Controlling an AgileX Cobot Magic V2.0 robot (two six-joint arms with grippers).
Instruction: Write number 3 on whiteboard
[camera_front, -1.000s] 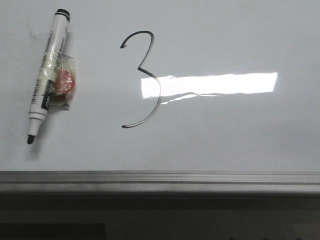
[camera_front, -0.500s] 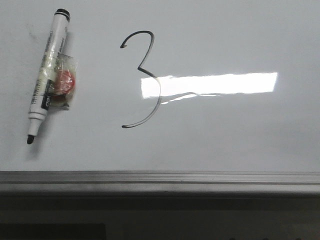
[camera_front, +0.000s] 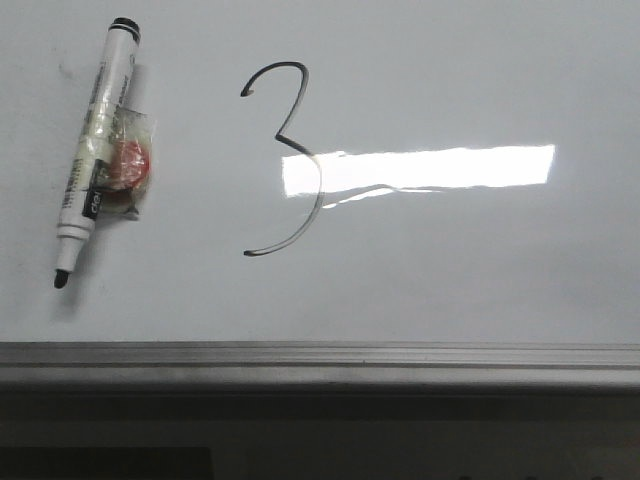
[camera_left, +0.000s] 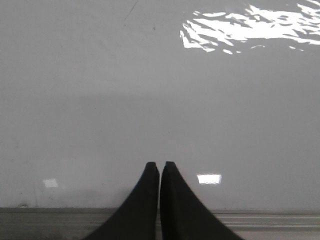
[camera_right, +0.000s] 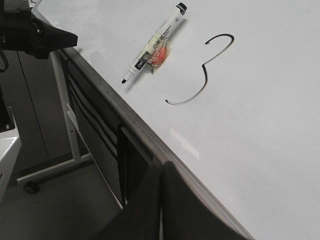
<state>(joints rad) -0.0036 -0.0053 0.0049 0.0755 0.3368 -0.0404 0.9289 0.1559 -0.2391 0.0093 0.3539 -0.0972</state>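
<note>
The whiteboard (camera_front: 450, 270) fills the front view, with a grey ridged edge strip along its near side. A black hand-drawn number 3 (camera_front: 300, 150) stands near its middle; it also shows in the right wrist view (camera_right: 204, 75). An uncapped marker (camera_front: 92, 150) with a red and clear taped lump lies on the board left of the 3, tip toward the near edge; it shows in the right wrist view too (camera_right: 155, 45). My left gripper (camera_left: 160, 165) is shut and empty over bare board by the edge strip. My right gripper (camera_right: 162, 165) is shut and empty over the board's edge.
The bright light reflection (camera_front: 430, 168) crosses the 3's middle. In the right wrist view the left arm's dark body (camera_right: 30, 35) hangs off the board's corner, with a metal stand and a wheeled base (camera_right: 55, 165) on the floor beneath.
</note>
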